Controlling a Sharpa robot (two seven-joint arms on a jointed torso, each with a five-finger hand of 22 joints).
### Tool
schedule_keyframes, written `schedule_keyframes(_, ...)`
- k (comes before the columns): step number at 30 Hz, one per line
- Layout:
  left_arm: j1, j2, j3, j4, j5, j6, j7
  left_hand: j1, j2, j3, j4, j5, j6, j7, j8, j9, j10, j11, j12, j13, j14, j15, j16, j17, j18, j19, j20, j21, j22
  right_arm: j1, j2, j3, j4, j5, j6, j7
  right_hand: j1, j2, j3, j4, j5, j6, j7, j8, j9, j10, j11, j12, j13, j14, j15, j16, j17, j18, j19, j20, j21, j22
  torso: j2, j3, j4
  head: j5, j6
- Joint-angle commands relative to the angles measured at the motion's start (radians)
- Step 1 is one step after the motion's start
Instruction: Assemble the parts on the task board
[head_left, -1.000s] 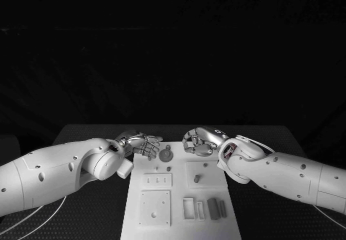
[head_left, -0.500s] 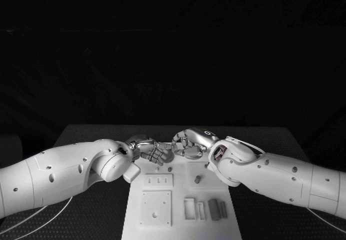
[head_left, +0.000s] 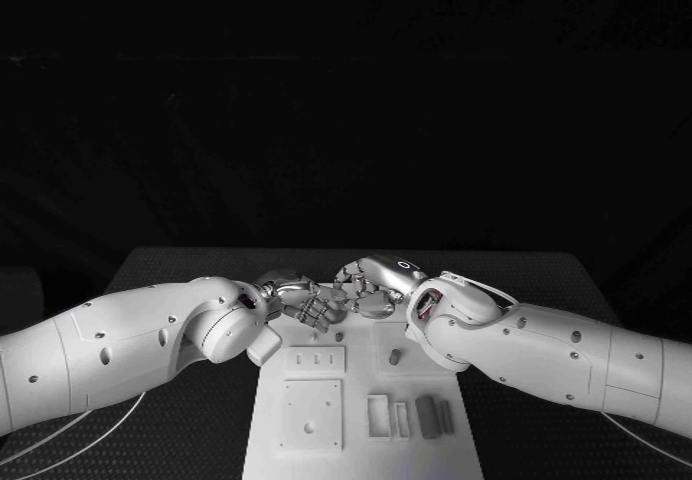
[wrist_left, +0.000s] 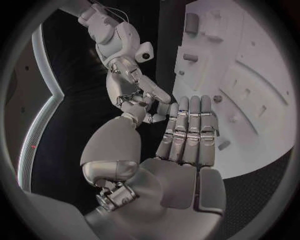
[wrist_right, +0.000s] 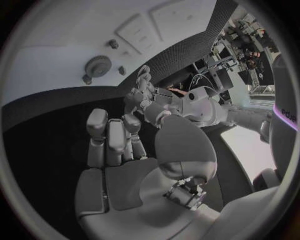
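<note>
Now two robot hands, left (head_left: 300, 298) and right (head_left: 371, 284), meet above one task board (head_left: 361, 440).

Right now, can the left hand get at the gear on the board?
Probably yes. The gear lies uncovered on the board, and the left hand is empty and close by. The right hand crowds in beside it, though.

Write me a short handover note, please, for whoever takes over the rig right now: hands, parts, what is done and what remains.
Left hand: over the far end of the task board, fingers straight and together, holding nothing.
Right hand: beside it, fingers partly curled; no part seen in it.
Parts: the round gear lies on the far end of the board; a small peg stands mid-board; two dark bars lie near the right edge.
Done: nothing clearly assembled.
Left: pick up the loose parts and seat them.
</note>
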Motion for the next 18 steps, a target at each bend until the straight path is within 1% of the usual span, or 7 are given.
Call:
schedule_keyframes(1,0.001,0.003,0.0,0.001,-0.009,0.015,0.01,-0.006,0.008,-0.003,0.004,0.0,0.005,0.0,0.003,-0.001,0.006,0.001,0.001,0.001,0.005,-0.004,-0.001,0.001,0.009,0.003,0.0,-0.003,0.002,0.0,0.006,0.0,0.001,-0.011,0.018,0.003,0.008,-0.001,-0.006,-0.001,0.001,0.141,0.002,0.007,0.0,-0.002,-0.006,0.001,0.0,0.002,-0.003,0.001,0.0,0.099,0.003,-0.005,0.004,-0.001,0.0,0.0001,0.0004,0.0,-0.001)
schedule_keyframes(8,0.001,0.003,0.0,-0.003,-0.004,0.003,0.013,-0.006,0.012,-0.003,0.005,0.0,0.003,0.001,0.0,-0.003,0.003,0.002,-0.002,0.001,0.003,-0.003,-0.003,0.003,0.008,0.001,0.0,-0.005,0.002,0.0,0.005,0.0,0.011,-0.008,0.022,0.004,0.008,0.0,-0.006,-0.001,0.001,0.141,0.002,0.006,0.001,-0.002,-0.006,0.0,0.0,0.002,-0.003,0.001,-0.001,0.099,0.003,-0.006,0.003,-0.001,0.0,-0.0003,0.0004,0.0,-0.003)
schedule_keyframes(11,0.001,0.012,0.0,-0.007,0.001,-0.009,0.015,-0.006,0.012,-0.003,0.004,0.0,0.001,0.002,-0.002,-0.004,0.002,0.003,-0.004,0.001,0.001,-0.002,-0.005,0.003,0.008,0.0,0.0,-0.006,0.002,0.0,0.006,0.0,0.013,-0.007,0.024,0.004,0.008,0.0,-0.007,-0.001,0.001,0.14,0.002,0.006,0.001,-0.001,-0.006,0.0,0.0,0.002,-0.003,0.0,-0.001,0.099,0.003,-0.006,0.003,-0.001,0.0,0.0,0.0003,0.0,-0.002)
schedule_keyframes(14,0.001,0.015,0.0,-0.004,0.001,-0.005,0.017,-0.006,0.012,-0.004,0.003,0.0,-0.004,0.006,-0.006,-0.007,-0.003,0.006,-0.007,0.001,-0.001,-0.001,-0.007,0.005,0.008,-0.002,0.001,-0.008,0.003,0.0,0.009,0.0,0.011,-0.007,0.026,0.004,0.008,0.0,-0.007,-0.002,0.001,0.14,0.002,0.006,0.001,-0.001,-0.006,0.0,0.0,0.002,-0.003,0.0,-0.002,0.099,0.003,-0.006,0.003,-0.001,0.0,-0.0002,0.001,0.0,-0.003)
schedule_keyframes(18,0.001,0.014,0.0,-0.003,0.001,0.001,0.018,-0.006,0.012,-0.004,0.003,0.0,-0.004,0.006,-0.007,-0.007,-0.003,0.007,-0.008,0.001,-0.001,-0.001,-0.007,0.005,0.008,-0.002,0.001,-0.008,0.003,0.0,0.014,0.0,0.005,-0.006,0.03,0.004,0.008,0.0,-0.007,-0.002,0.001,0.14,0.002,0.006,0.001,-0.001,-0.006,0.0,0.0,0.002,-0.003,0.0,-0.002,0.099,0.003,-0.006,0.003,-0.001,0.0,-0.0004,-0.002,0.0,-0.003)
